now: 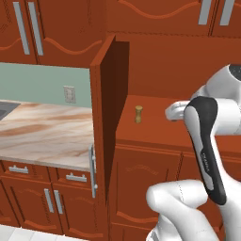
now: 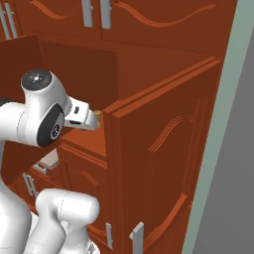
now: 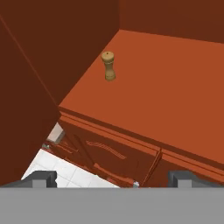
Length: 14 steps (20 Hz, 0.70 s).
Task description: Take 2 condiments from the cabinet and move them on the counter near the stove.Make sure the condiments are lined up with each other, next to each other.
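Wooden shaker (image 3: 108, 65) stands upright on the cabinet shelf (image 3: 175, 87) in the upper left of the hand view, so the claw (image 3: 113, 179), its tips spread apart and empty, should probably descend squarely around the narrow waist before closing.

Tan-topped shaker (image 3: 108, 66) upright on cabinet shelf (image 3: 166, 83); gripper (image 3: 112, 179) wide apart

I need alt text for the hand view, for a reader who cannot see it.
A small wooden shaker stands upright on the red-brown cabinet shelf, near its left inner wall. The open pincer is in front of the shelf, apart from the shaker.
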{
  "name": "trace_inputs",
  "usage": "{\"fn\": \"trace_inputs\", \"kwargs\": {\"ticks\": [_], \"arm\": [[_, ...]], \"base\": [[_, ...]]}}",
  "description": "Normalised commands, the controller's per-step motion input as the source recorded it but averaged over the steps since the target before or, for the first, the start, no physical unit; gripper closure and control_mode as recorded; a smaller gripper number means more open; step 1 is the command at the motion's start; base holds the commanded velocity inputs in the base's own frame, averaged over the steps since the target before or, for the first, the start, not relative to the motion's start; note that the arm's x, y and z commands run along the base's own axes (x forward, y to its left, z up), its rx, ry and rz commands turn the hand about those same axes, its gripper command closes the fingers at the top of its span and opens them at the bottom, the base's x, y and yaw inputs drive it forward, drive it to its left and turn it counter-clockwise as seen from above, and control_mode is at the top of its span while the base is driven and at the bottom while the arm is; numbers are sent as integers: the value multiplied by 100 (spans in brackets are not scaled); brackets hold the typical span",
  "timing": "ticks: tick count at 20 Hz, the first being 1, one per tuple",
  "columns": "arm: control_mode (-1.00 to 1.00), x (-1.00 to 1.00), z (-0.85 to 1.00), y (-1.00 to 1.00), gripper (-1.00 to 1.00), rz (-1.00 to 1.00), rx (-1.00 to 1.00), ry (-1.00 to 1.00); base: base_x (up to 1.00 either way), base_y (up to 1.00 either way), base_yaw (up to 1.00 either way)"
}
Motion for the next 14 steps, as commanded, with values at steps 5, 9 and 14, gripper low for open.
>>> {"fn": "trace_inputs", "kwargs": {"ticks": [5,9,14], "arm": [[-100,36,-31,12,-100,0,-2,0],[-100,32,-23,19,-100,0,-2,0],[-100,23,-4,3,-100,10,0,7]], "base": [[0,0,0],[0,0,0],[0,0,0]]}}
